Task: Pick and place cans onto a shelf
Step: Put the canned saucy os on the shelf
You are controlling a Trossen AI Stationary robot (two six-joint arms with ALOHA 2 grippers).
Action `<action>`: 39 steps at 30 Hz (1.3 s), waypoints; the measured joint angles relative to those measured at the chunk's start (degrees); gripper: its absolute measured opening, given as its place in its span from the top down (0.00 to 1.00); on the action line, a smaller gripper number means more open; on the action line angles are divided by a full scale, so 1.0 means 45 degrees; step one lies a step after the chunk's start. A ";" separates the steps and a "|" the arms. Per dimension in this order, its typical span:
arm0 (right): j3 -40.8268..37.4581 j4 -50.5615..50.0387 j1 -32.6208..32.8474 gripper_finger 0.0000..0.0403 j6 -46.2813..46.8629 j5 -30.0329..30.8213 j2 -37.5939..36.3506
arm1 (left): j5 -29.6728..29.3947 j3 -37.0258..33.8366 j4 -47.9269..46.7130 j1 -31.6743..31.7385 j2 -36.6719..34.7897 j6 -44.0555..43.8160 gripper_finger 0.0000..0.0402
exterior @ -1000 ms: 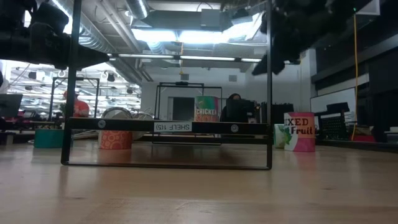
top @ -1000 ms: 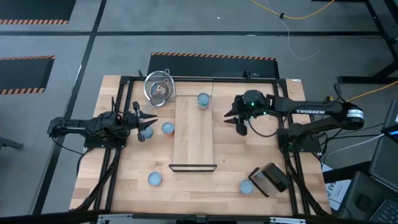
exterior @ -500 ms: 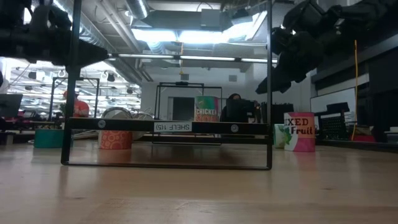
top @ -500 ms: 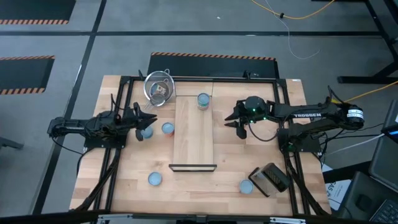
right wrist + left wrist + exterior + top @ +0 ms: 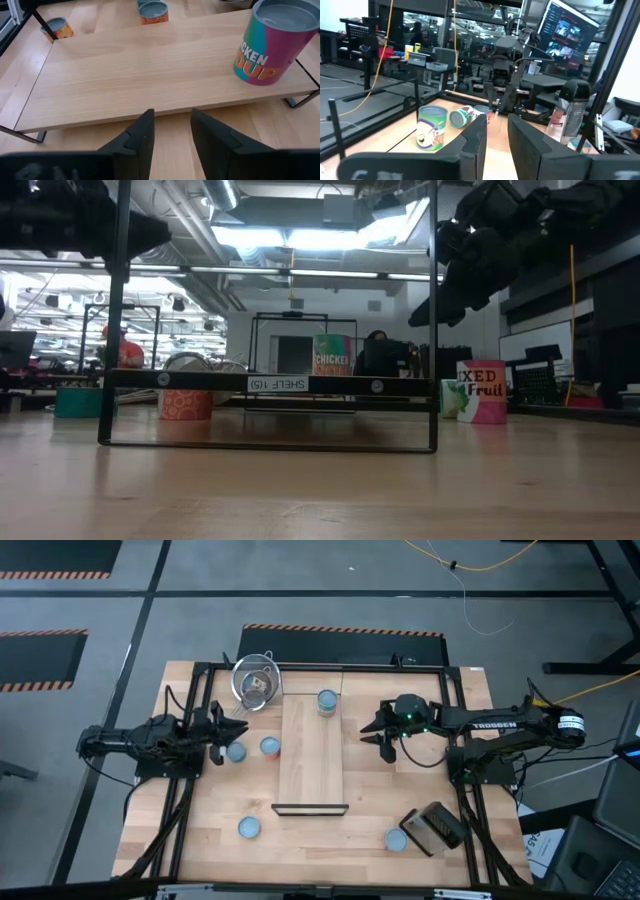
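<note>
- Left jaws (image 5: pixel 228 730) stand open, empty, above the tabletop (image 5: pixel 330 830); lower squarely over the can (image 5: pixel 237 752) beneath.
- Right jaws (image 5: pixel 375 729) open, empty, facing the shelf (image 5: pixel 311 760).

We see the left gripper (image 5: pixel 228 730) raised at the left with its fingers (image 5: pixel 475 137) parted and nothing between them; the right gripper (image 5: pixel 376 731) hangs opposite, fingers (image 5: pixel 142 135) likewise apart and empty.
</note>
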 joint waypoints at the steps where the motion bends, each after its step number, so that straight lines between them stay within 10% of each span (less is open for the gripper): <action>1: 0.0000 0.0000 0.0000 0.67 -0.0004 0.0000 0.0000 | 0.0005 0.0000 0.0213 -0.0042 0.0155 0.0014 0.82; 22: 0.0000 0.0005 0.0000 0.67 -0.0009 0.0000 0.0005 | 0.0423 0.1045 0.2951 -0.0273 0.5545 0.1039 0.82; 39: 0.0000 0.0010 0.0000 0.67 -0.0004 0.0000 0.0005 | 0.1422 0.5323 -0.1204 -0.0268 0.9459 0.3144 0.82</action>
